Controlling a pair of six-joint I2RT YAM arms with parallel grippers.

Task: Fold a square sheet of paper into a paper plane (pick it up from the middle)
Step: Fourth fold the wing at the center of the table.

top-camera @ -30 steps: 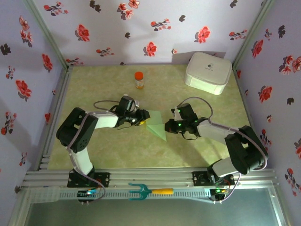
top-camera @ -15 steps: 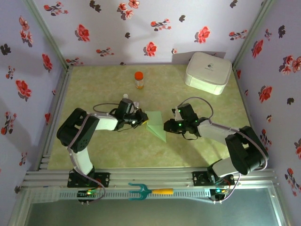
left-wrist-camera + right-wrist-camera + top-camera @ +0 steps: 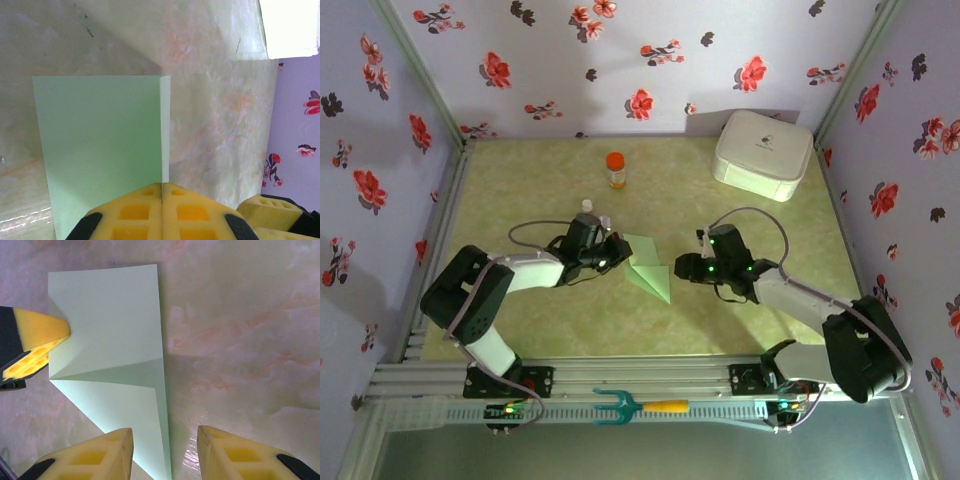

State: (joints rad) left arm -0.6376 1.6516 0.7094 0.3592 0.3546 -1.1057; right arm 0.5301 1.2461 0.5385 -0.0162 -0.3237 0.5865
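On the table (image 3: 520, 190), between the arms, the creased sheet of paper (image 3: 648, 266) sat tented. Left gripper (image 3: 619, 252) clamped tight on its edge; right gripper (image 3: 165, 435) part-open, empty, just off its right side.

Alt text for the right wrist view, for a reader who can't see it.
A folded pale green sheet of paper rests on the marbled table, pinched at one edge by the left gripper. The right gripper stands open at the bottom.

Matt paper sheet (image 3: 107, 325); v. glossy table (image 3: 240, 340); smooth plastic box (image 3: 763, 152).
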